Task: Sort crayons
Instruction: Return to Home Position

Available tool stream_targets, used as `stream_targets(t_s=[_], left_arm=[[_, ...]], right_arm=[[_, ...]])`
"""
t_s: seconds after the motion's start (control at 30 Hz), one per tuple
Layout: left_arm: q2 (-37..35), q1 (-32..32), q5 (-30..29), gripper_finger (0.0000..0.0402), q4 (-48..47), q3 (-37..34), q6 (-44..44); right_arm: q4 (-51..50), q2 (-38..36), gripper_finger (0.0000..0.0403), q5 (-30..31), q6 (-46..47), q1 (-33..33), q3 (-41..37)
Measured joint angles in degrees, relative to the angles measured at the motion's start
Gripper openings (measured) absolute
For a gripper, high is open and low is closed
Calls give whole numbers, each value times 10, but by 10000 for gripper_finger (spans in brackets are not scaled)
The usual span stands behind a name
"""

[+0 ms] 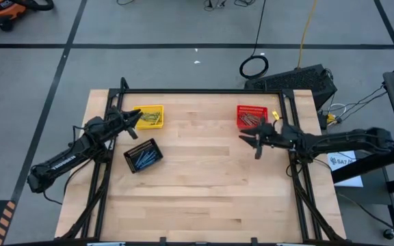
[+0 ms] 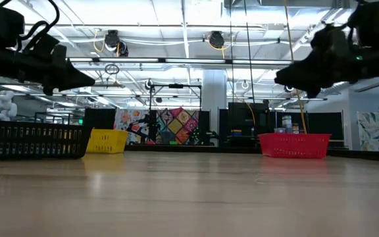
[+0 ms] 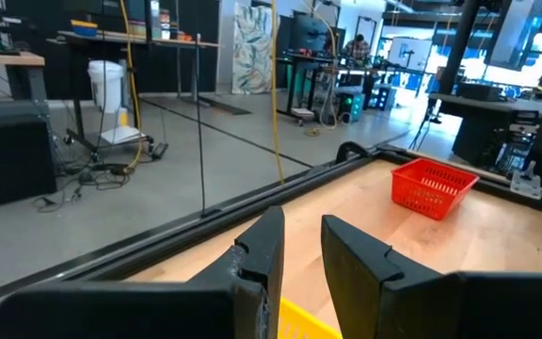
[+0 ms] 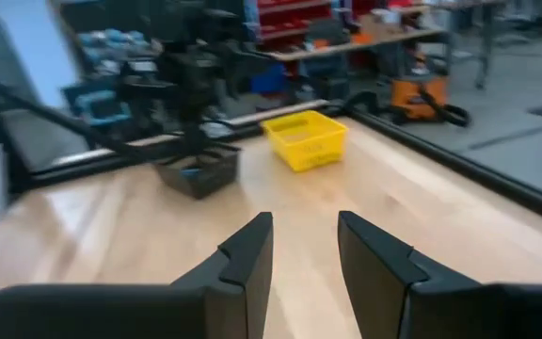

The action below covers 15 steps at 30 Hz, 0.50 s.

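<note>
Three mesh baskets stand on the wooden table: a yellow one (image 1: 149, 116) at the far left, a black one (image 1: 143, 155) nearer on the left, a red one (image 1: 252, 116) at the far right. Each holds crayons: yellow ones (image 1: 150, 120), blue-grey ones (image 1: 142, 158), brown-red ones (image 1: 252, 121). My left gripper (image 1: 137, 117) hovers open at the yellow basket's left edge, above the table (image 3: 299, 247). My right gripper (image 1: 250, 141) hovers open just near of the red basket, empty (image 4: 304, 247).
A dark frame rail (image 1: 204, 91) runs along the table's far edge and down both sides. The table's middle and near part (image 1: 204, 191) is bare wood. A small yellow tag is on my right arm's cable.
</note>
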Motion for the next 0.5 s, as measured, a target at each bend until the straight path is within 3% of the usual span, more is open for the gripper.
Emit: stream_targets(t_s=[0.17,0.5], left_arm=[[0,0,-1,80,0,0,4],[0,0,0,80,-2,0,3]], right_arm=[[13,-60,110,-10,-2,0,-33],[-93,-188,110,-10,-34,0,-36]])
